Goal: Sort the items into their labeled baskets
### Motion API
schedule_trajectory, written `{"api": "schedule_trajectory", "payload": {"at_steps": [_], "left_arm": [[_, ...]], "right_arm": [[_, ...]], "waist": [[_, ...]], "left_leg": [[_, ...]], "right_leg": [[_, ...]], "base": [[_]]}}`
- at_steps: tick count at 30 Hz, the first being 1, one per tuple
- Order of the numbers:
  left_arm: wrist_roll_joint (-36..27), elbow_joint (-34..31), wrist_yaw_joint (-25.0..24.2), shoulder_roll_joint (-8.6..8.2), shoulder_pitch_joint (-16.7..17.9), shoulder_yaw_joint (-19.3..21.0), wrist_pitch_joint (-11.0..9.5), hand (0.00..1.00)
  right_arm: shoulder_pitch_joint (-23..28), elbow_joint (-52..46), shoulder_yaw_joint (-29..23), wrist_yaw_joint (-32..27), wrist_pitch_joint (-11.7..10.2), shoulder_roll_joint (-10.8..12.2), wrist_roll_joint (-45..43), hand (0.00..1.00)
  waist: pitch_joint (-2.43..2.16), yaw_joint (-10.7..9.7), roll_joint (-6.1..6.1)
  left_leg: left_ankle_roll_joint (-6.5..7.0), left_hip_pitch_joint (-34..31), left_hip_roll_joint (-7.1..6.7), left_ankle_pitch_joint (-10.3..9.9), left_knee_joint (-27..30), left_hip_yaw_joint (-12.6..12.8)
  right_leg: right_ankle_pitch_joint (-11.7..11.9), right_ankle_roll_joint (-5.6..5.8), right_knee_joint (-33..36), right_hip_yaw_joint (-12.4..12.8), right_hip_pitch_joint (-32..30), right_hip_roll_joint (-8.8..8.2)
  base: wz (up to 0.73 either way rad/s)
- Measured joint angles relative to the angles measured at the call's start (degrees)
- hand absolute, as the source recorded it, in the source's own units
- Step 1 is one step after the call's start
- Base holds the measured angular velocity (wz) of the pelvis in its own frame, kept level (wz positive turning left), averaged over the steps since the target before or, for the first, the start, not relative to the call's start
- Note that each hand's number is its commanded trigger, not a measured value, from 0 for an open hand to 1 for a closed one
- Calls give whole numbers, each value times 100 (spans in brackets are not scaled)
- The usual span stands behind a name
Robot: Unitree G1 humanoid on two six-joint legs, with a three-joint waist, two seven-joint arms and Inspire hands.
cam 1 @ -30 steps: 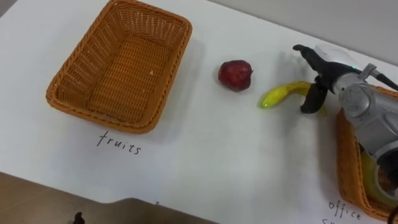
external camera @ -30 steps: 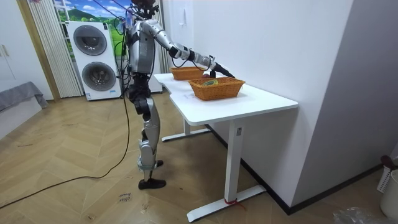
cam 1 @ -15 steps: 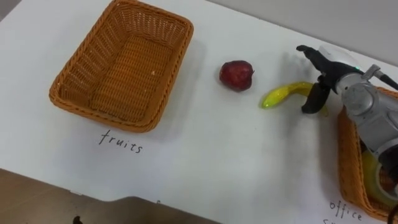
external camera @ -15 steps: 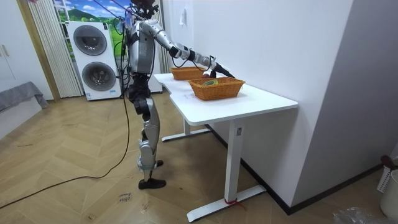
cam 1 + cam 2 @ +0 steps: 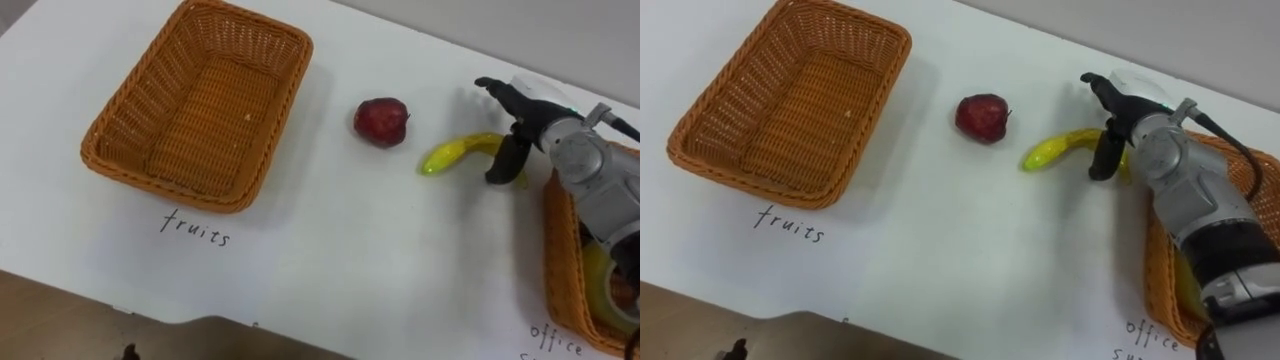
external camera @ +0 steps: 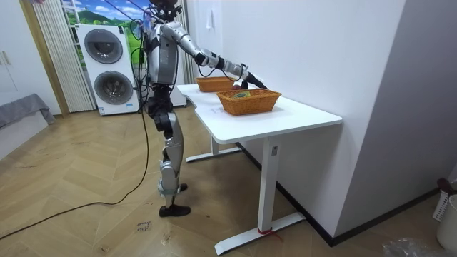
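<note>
A dark red apple point(image 5: 380, 120) lies on the white table point(image 5: 330, 250), right of the empty wicker basket point(image 5: 100, 150) labelled for fruit. A yellow-green banana point(image 5: 455, 152) lies further right. My right hand point(image 5: 530, 115) hovers open over the banana's right end, with its fingers stretched out above and its thumb point(image 5: 503, 160) hanging down against the fruit. The second wicker basket point(image 5: 558, 260), labelled for office supplies, stands at the right edge and holds something yellow point(image 5: 597, 280), partly hidden by my forearm.
In the room view I stand at the table's end on the room view's left, right arm stretched over the office supplies basket. A wall runs behind the table. Two stacked washing machines point(image 6: 111, 68) stand behind me.
</note>
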Motion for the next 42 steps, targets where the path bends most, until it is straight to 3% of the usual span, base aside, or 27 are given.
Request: {"api": "schedule_trajectory", "payload": {"at_steps": [1,2,3,4,13,19,42], "left_arm": [[0,0,-1,0,-8,0,0,0],[-1,0,-6,0,-21,0,0,0],[-1,1,-9,0,-21,0,0,0],[-2,0,-12,1,-13,-1,0,0],[-6,3,-13,42,2,-8,-7,0],[-3,20,-64,43,-2,-103,-16,0],[-19,-11,-217,52,42,-102,-112,0]], "right_arm": [[0,0,0,4,0,0,0,0],[0,0,0,9,0,0,1,27],[0,-1,0,13,0,0,2,84],[0,-5,1,28,0,0,2,100],[-5,-2,205,205,-2,-39,15,100],[-4,-6,224,135,-5,1,14,100],[5,-298,216,243,-61,9,30,100]], "waist": [[0,-2,-1],[0,-6,-2],[0,-8,-2],[0,-10,-4],[0,-90,-61],[13,-16,-46],[8,-70,-7]], "left_leg": [[0,0,0,0,0,-1],[0,0,0,0,-1,-1],[0,0,0,0,-1,-1],[0,1,-2,0,-4,-7],[-1,24,-2,0,-1,-42],[-1,14,-4,-1,1,-42],[-2,9,-5,0,-19,-79]], "right_leg": [[0,0,0,-2,1,0],[0,0,0,-3,1,-1],[0,0,0,-3,1,-1],[0,0,-1,-6,3,-1],[0,0,-3,-55,41,0],[0,0,-7,-89,38,-4],[0,0,-9,-148,24,-2]], "base": [[0],[0],[0],[0],[1],[1],[1]]}}
